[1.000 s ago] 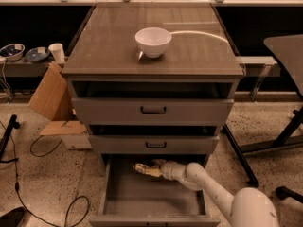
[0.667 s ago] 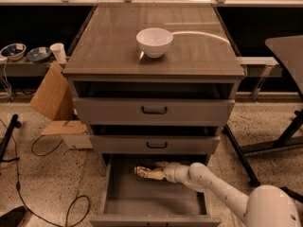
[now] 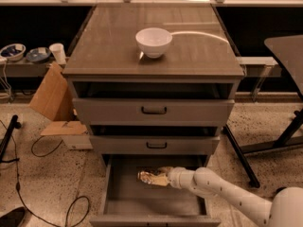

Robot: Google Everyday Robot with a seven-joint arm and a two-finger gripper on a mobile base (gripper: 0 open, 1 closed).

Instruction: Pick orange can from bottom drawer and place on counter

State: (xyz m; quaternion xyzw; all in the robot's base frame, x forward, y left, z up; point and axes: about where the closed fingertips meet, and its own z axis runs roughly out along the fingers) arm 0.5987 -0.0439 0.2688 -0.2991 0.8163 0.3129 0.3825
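1. The arm (image 3: 222, 190) is seen lying flatter than a second ago, its bulky rear part pulled further toward the right edge of the view.
2. The gripper (image 3: 164, 177) is carried a touch nearer the open front of the drawer (image 3: 142, 200), and the can (image 3: 149, 177) is brought along with it, by a small amount only.
3. The can is met at its right end by the gripper's tip; since the two are shifted together, the gripper is judged to be closed on the can, though the contact itself is partly hidden.
4. For the task, this is read as the pick being made and the withdrawal being started. The can is not yet raised clear of the drawer, and the two partly open drawers above must be passed before the bench (image 3: 109, 51) is reached.
5. The can is found lying on its side inside the bottom drawer, toward the back and a little left of centre, over bare grey floor.
6. A shiny, crinkled skin is shown, golden-orange mottled with brown, with bright glints at the left end. The sides look uneven, so a dented can is suspected.
7. On the bench, a white bowl (image 3: 154, 41) is left standing near the middle, with open space to either side.
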